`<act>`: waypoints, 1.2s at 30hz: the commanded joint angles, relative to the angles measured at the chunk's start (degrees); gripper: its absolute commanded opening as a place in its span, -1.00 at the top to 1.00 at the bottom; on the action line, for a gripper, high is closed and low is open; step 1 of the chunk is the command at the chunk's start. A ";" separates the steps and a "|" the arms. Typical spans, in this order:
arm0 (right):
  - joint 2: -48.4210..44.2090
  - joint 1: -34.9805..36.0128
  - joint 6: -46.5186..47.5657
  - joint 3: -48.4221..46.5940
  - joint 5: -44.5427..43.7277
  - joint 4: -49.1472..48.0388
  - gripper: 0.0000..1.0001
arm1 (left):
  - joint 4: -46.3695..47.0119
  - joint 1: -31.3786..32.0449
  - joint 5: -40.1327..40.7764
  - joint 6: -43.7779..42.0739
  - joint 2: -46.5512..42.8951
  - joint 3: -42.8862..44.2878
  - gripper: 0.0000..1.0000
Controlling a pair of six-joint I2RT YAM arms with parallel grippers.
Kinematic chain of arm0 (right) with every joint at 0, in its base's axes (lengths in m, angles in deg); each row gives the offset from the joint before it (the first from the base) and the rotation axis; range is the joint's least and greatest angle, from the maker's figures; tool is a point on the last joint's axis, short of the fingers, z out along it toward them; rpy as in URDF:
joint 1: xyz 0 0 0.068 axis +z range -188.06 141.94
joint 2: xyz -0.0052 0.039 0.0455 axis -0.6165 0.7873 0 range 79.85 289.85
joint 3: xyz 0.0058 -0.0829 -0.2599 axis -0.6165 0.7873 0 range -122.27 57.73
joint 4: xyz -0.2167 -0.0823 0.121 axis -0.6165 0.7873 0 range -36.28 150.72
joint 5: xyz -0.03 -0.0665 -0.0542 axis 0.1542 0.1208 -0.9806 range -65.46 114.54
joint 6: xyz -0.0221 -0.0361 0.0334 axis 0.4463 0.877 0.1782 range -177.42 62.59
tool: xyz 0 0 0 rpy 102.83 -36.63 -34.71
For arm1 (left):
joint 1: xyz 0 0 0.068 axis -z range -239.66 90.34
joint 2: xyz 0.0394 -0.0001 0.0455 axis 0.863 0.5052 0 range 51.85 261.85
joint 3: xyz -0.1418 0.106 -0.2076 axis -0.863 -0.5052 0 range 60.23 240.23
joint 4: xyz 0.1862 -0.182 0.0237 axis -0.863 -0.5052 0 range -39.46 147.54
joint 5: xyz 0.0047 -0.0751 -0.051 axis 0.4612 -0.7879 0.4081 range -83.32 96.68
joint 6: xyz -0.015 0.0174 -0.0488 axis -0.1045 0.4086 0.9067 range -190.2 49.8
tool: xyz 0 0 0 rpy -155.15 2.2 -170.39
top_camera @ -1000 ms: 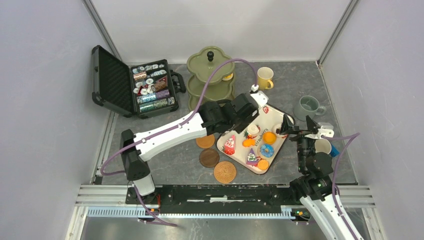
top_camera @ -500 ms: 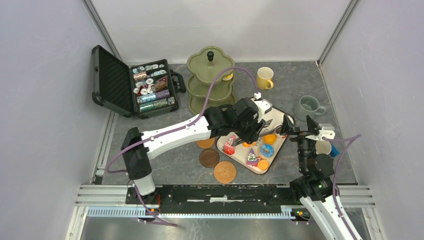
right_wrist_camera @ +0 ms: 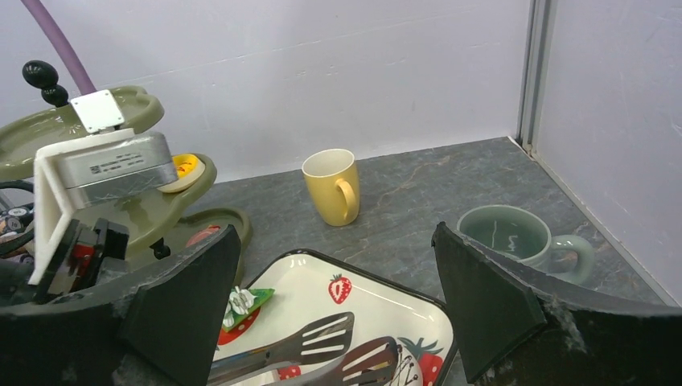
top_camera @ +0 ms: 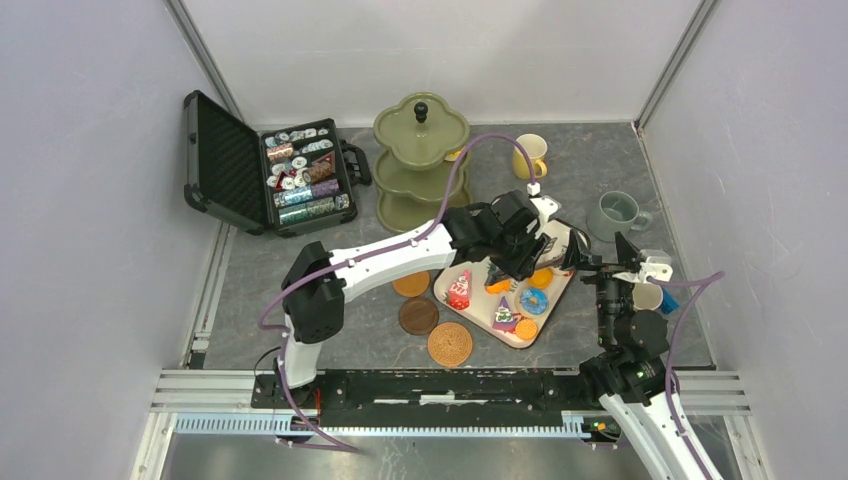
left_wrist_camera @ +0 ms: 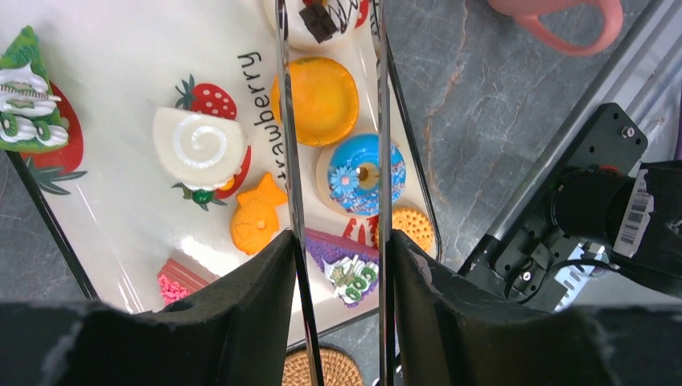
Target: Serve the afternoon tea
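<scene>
The tray is glossy white and smooth. The tongs are polished, mirror-bright metal. The left fingers are matt black, rough-edged like foam. The counter looks like matt grey veined stone. The near coaster looks woven; the yellow mug looks smoothly glazed.

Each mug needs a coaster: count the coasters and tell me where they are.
3, all left of the tray: a woven coaster nearest the front, a dark coaster behind it, a third coaster further back, partly under the left arm, which may hide more.
</scene>
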 commanded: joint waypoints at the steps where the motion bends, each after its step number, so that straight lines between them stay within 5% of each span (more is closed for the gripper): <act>1: -0.37 0.20 0.52 0.51 -0.81 -1.36 -0.96 | 1.99 0.05 1.85 0.15 1.98 4.33 -0.06; 36: 0.15 0.20 -0.13 1.29 -2.06 -1.87 -0.96 | -1.92 2.16 5.92 -4.12 10.00 10.37 -0.25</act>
